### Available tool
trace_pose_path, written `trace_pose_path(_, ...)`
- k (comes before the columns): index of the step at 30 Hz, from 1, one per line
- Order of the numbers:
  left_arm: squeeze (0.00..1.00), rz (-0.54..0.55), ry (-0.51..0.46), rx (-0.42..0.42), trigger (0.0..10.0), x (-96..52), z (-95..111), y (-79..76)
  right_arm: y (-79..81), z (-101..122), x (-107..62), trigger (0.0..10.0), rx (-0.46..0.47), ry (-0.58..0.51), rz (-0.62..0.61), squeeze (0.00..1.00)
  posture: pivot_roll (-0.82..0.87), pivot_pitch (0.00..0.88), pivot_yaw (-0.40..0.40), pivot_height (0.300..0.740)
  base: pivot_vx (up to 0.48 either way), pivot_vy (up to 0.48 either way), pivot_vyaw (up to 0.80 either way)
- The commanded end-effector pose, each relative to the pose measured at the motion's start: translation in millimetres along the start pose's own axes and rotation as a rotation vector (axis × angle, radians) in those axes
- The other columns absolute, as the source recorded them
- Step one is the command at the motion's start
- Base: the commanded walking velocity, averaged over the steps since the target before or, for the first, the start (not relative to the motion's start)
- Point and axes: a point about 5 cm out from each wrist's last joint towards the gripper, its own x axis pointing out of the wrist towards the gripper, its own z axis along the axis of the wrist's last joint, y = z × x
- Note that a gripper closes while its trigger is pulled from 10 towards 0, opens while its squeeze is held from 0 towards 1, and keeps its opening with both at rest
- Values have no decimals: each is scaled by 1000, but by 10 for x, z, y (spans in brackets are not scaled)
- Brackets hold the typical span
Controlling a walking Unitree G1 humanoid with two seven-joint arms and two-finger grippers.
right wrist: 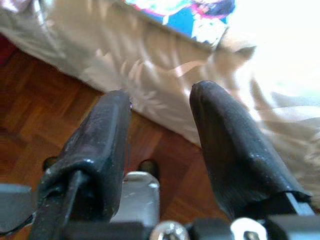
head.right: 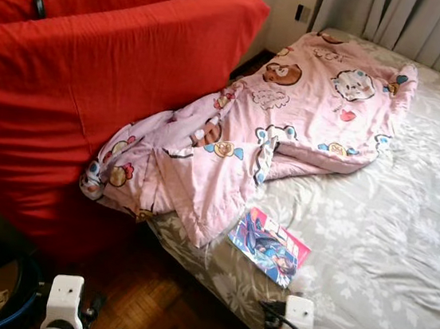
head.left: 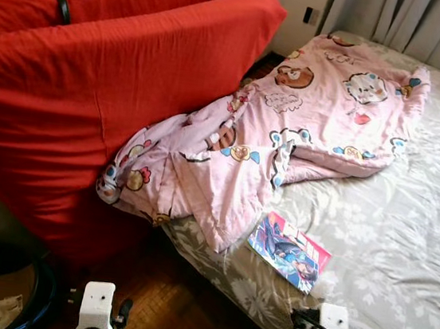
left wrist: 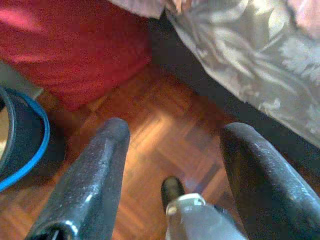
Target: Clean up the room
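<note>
White wrist blocks, blk cable, glossy blk claw fingers point(left wrist: 90, 190).

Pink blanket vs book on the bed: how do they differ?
The blanket is big, soft and crumpled, spilling off the bed onto the red cushion; the book is small, flat and rigid, lying wholly on the sheet near the bed's edge. The blanket is pale pink; the book's cover is mostly blue. Both carry cartoon pictures.

Both grippers (left point(left wrist: 172, 145), right point(right wrist: 160, 107)) low, fingers apart
</note>
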Motion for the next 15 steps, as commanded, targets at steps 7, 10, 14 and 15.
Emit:
trace_pose_path(7, 0, 3, -93, -19, 10000, -41, 80, -21, 15, 252, 69, 10000, -10, -121, -6, 0, -54, 221, -19, 651, 0, 0, 0)
trace_pose_path(10, 0, -4, -117, -19, 10000, -55, 104, -41, -2, 328, 85, 10000, -3, -150, -2, 0, -52, 222, -22, 651, 0, 0, 0)
trace_pose_path(14, 0, -16, -156, -23, 10000, -66, 158, -72, 19, 407, 102, 10000, -14, -184, 26, 0, -56, 222, -25, 651, 0, 0, 0)
trace_pose_path(15, 0, -18, -166, -24, 10000, -65, 175, -77, 22, 414, 103, 10000, -10, -189, 28, 0, -57, 221, -25, 651, 0, 0, 0)
